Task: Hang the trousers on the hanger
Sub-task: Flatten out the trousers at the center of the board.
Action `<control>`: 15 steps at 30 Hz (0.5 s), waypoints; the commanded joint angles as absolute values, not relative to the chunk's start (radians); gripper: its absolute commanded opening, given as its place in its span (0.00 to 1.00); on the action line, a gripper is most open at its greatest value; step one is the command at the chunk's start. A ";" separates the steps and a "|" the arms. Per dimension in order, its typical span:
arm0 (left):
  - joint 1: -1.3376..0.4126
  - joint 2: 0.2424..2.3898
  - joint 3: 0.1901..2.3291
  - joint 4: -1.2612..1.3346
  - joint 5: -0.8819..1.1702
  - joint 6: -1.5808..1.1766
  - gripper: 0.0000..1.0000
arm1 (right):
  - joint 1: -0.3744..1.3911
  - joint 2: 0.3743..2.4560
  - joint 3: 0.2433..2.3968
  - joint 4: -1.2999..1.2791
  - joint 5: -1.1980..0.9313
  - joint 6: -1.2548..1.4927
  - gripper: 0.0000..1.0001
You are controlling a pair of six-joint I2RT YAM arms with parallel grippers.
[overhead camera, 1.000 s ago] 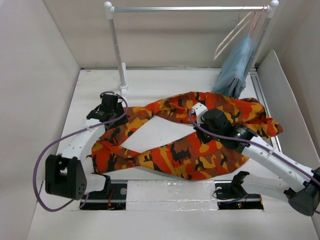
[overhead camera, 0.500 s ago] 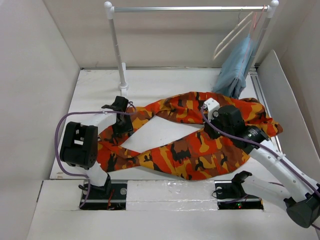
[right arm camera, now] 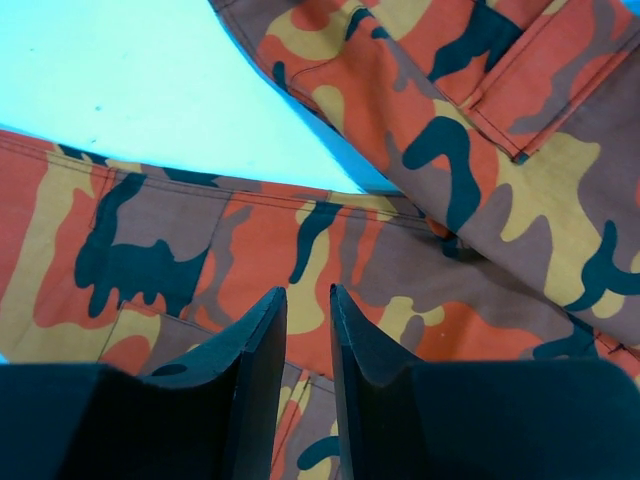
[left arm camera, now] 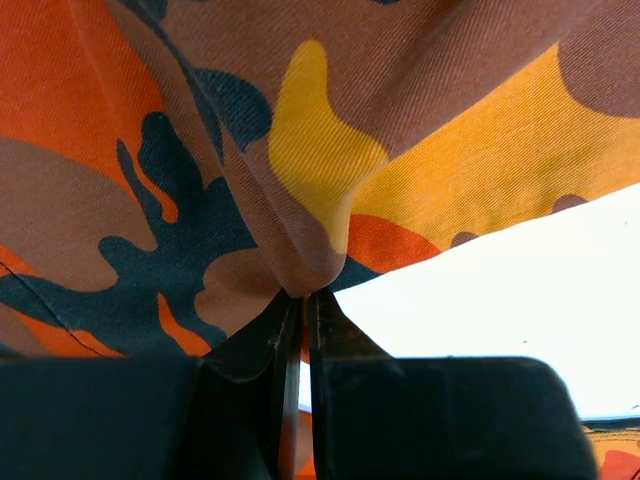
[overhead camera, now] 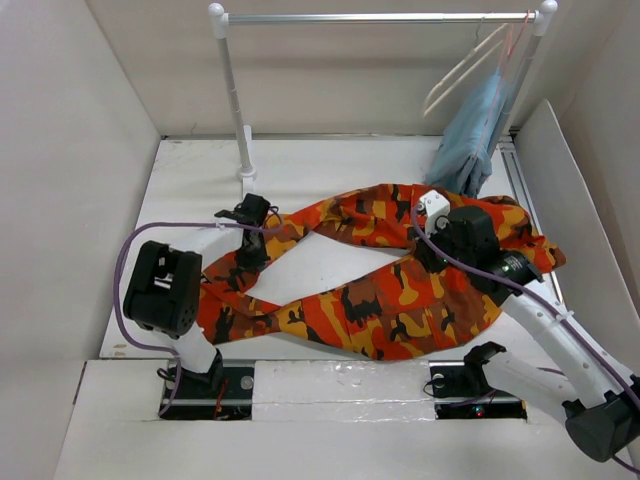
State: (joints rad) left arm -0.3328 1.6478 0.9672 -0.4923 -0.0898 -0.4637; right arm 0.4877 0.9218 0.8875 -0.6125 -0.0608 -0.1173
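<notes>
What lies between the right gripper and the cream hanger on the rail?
In the top view, part of the trousers and then the hanging light blue garment lie between the right gripper and the hanger.

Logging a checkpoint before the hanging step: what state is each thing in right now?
trousers: lying spread on the table, legs splayed, on no hanger.
hanger: hanging on the rail, bare.
light blue garment: hanging at the rail's right end.
left gripper: shut on a fold of the trousers.
right gripper: narrowly open, empty, above the trousers.
</notes>
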 commanded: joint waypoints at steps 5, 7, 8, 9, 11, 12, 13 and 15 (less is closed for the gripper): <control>-0.341 1.395 1.118 -0.744 -0.184 -0.479 0.00 | 0.437 0.894 0.904 -0.609 -0.107 -0.156 0.30; -0.330 1.342 1.234 -0.845 -0.244 -0.483 0.00 | 0.437 0.887 0.894 -0.629 -0.109 -0.158 0.30; -0.321 1.297 1.274 -0.873 -0.256 -0.482 0.00 | 0.428 0.882 0.882 -0.632 -0.106 -0.158 0.30; -0.290 1.276 1.345 -0.891 -0.267 -0.480 0.00 | 0.419 0.881 0.879 -0.635 -0.104 -0.156 0.30; -0.261 1.249 1.408 -0.904 -0.285 -0.473 0.00 | 0.391 0.885 0.874 -0.626 -0.113 -0.155 0.30; -0.212 1.253 1.457 -0.891 -0.279 -0.459 0.00 | 0.381 0.891 0.876 -0.620 -0.126 -0.153 0.31; -0.186 1.267 1.486 -0.858 -0.267 -0.445 0.00 | 0.371 0.908 0.882 -0.608 -0.141 -0.156 0.33; -0.132 1.371 1.585 -0.833 -0.267 -0.401 0.00 | 0.362 0.933 0.919 -0.604 -0.179 -0.163 0.33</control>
